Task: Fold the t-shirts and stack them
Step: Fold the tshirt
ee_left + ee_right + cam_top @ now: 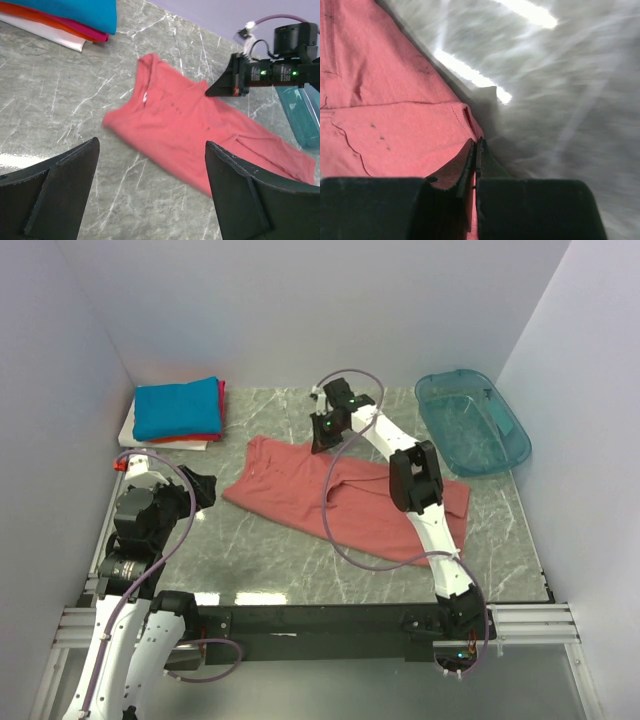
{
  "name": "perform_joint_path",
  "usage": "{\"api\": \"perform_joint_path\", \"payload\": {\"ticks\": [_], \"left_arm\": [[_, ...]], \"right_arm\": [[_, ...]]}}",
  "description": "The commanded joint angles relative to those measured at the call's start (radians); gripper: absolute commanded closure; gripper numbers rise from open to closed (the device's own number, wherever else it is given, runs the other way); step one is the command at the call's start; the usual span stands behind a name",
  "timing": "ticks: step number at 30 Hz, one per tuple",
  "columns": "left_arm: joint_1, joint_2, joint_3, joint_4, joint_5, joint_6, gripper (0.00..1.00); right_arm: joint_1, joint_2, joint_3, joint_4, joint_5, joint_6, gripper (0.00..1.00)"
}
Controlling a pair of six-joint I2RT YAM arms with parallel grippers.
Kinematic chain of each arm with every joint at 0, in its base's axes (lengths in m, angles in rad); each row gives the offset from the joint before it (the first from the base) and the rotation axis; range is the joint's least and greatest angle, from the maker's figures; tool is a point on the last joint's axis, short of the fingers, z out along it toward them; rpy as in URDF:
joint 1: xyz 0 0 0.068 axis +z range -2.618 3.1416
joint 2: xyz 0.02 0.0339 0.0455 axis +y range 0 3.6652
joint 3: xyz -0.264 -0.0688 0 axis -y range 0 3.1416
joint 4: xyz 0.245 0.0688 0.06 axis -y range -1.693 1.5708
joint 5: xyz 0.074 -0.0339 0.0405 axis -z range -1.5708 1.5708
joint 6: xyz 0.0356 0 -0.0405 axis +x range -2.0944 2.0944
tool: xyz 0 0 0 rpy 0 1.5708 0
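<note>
Marble tabletop: right gripper pinches salmon-pink shirt near teal bin; left gripper gapes empty.

Your right arm covered the pink shirt's right part; the table was blurred at your right wrist; the left wrist view cut off the bin.

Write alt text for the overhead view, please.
A salmon-pink t-shirt lies spread on a marble table, the right gripper closed on its far edge. The left gripper hovers open; folded shirts and a teal bin sit at the back.
</note>
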Motion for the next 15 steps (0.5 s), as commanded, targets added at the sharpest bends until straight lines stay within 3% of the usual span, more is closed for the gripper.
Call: {"api": "perform_joint_path", "payload": {"ticks": [1,9,12,14,15], "left_arm": [[0.003,0.007,-0.009,0.029,0.015,0.013,0.08],[0.003,0.02,-0.008,0.029,0.018,0.015,0.08],[0.003,0.034,-0.012,0.037,0.038,0.01,0.08],[0.003,0.048,-0.018,0.051,0.059,0.001,0.07],[0.003,0.072,-0.022,0.057,0.079,-0.028,0.07]], "right_arm": [[-0.086,-0.05,0.03,0.105,0.068,0.105,1.0],[-0.185,-0.044,0.099,0.22,0.209,0.225,0.98],[-0.208,-0.035,0.131,0.237,0.249,0.218,0.8],[-0.214,-0.046,0.134,0.246,0.249,0.173,0.6],[-0.214,-0.073,0.116,0.249,0.248,0.155,0.56]]}}
